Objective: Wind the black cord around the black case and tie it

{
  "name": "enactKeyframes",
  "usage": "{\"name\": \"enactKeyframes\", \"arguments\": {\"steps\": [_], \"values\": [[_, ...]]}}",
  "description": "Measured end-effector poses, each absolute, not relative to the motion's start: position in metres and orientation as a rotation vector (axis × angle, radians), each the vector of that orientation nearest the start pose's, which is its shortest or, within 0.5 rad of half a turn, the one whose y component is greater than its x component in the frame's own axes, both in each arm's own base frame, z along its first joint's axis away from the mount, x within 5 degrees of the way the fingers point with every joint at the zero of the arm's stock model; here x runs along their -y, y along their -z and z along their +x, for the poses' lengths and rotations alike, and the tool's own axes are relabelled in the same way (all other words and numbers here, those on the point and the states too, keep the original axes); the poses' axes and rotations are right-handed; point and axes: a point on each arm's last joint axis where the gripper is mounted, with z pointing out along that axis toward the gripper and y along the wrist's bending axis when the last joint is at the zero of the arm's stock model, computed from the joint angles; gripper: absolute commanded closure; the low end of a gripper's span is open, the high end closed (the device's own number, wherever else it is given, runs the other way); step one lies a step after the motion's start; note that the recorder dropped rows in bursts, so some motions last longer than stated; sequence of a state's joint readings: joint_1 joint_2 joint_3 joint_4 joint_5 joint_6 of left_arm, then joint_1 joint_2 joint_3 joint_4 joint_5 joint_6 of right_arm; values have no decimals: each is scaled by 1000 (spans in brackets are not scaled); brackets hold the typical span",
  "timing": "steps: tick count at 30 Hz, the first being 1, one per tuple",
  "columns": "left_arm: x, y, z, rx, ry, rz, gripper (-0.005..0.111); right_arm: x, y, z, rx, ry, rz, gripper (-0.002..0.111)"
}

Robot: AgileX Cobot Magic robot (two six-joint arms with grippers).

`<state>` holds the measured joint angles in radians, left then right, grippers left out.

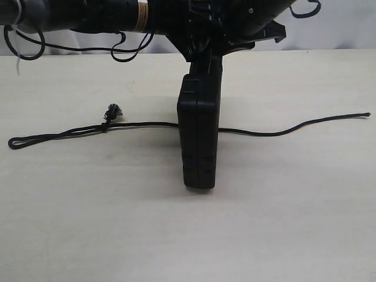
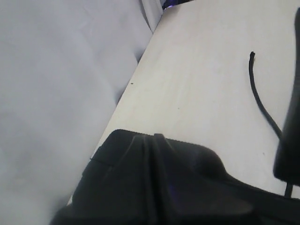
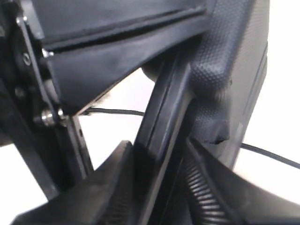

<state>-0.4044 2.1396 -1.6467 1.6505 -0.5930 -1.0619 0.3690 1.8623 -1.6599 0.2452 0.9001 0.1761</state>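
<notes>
**Inspector A:** The state of the right claw (image 3: 159, 150) is requested.

**Inspector B:** It is found partly closed on the black case (image 1: 198, 135). In the right wrist view the case's edge is seen gripped between the 2 ribbed pads (image 3: 117, 187), 1 against each face. The case is held upright on its narrow edge, with its lower end on the table (image 1: 282, 223).

**Inspector A:** And the left claw (image 2: 157, 154)?

**Inspector B:** It is recorded as fully closed. Nothing is seen in its grip.

**Inspector A:** The black cord (image 1: 147, 124)?

**Inspector B:** It is laid across the table, untouched by either claw. Its loop (image 1: 14, 143) and frayed knot (image 1: 110, 113) are noted left of the case, and its free end (image 1: 365, 114) well to the right. It is hidden where it meets the case, so under or behind cannot be told.
</notes>
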Motion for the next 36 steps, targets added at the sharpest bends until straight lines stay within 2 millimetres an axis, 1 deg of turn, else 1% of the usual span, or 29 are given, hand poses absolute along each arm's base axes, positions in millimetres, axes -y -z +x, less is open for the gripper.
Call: {"name": "enactKeyframes", "arguments": {"steps": [8, 14, 19, 22, 24, 28, 32, 36], "values": [[239, -229, 432, -1525, 474, 1256, 107, -167, -295, 386, -2641, -486, -126, 76], [222, -239, 435, -1556, 461, 1226, 107, -168, -295, 387, -2639, -489, -125, 76], [193, -242, 442, -1643, 490, 1143, 107, -169, -293, 387, -2645, -488, -126, 76], [179, -248, 443, -1692, 587, 1069, 107, -169, -293, 387, -2646, -489, -124, 76], [172, -251, 440, -1722, 704, 1032, 107, -169, -293, 387, -2646, -489, -124, 76], [162, -250, 428, -1739, 958, 1052, 107, -169, -293, 387, -2646, -489, -124, 76], [159, -235, 411, -1737, 1101, 1118, 107, -169, -293, 387, -2646, -489, -124, 76], [155, -211, 395, -1702, 1132, 1217, 107, -169, -293, 387, -2646, -489, -124, 76]]}}
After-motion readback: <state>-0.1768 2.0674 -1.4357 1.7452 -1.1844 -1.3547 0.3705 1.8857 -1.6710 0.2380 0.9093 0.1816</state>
